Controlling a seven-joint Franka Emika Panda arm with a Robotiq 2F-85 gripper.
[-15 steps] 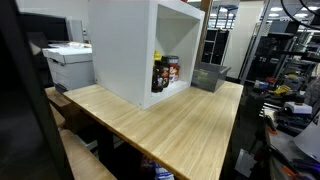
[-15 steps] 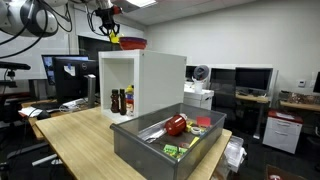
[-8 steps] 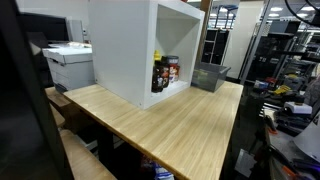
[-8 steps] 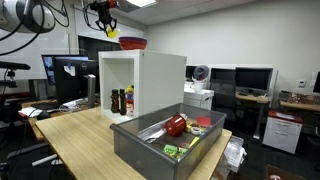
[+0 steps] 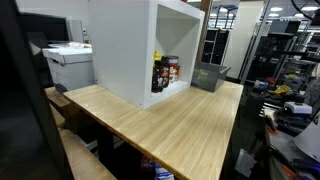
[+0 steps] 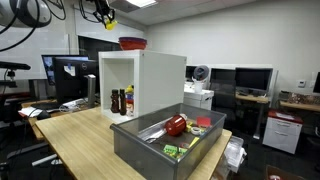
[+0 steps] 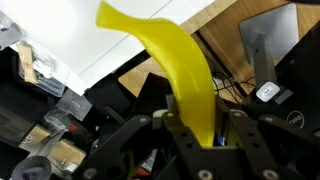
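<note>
My gripper [image 7: 195, 128] is shut on a yellow banana [image 7: 168, 58], whose curved body sticks out from between the fingers in the wrist view. In an exterior view the gripper [image 6: 103, 13] hangs high near the ceiling with the banana [image 6: 109, 24] under it. It is up and to the left of a red bowl [image 6: 132, 43], which stands on top of the white open-fronted cabinet [image 6: 160, 80]. Gripper and bowl are well apart. The arm does not show in the exterior view that faces the cabinet [image 5: 125, 45] from the table's end.
Dark bottles [image 6: 122, 101] [image 5: 165, 72] stand inside the cabinet. A grey bin [image 6: 145, 150] [image 5: 208, 76] on the wooden table [image 5: 170, 125] holds a red item [image 6: 176, 125] and several small things. Monitors [image 6: 60, 75], a printer [image 5: 68, 62] and office clutter surround the table.
The gripper has risen and moved left with the banana, away from the red bowl on the cabinet top. Its grip has not changed.
</note>
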